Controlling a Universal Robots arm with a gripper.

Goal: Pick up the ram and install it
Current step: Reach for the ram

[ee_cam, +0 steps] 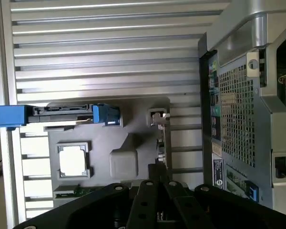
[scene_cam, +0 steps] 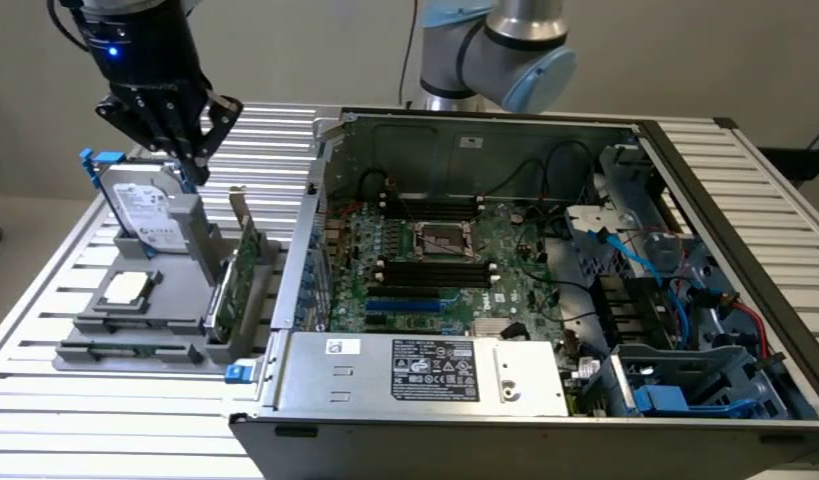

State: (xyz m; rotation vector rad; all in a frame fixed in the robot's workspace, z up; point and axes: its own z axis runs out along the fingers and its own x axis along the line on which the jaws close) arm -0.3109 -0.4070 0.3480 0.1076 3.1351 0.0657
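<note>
Black fingers (scene_cam: 186,152) pressed together, empty, just above the upright hard drive (scene_cam: 148,212).

A slatted worktop (scene_cam: 783,180) holds an open computer case (scene_cam: 516,125). Inside it lies a green motherboard (scene_cam: 516,290), with a grey power box (scene_cam: 516,365) at 6 o'clock from it and blue cables (scene_cam: 625,252) at 3 o'clock. In the exterior view, a grey holder (scene_cam: 116,325) sits at 9 o'clock from the case. A hard drive (scene_cam: 149,210) stands upright in it, with a square chip (scene_cam: 126,288) at 6 o'clock from it and a wide green card (scene_cam: 236,290) at 3 o'clock from the chip.
</note>
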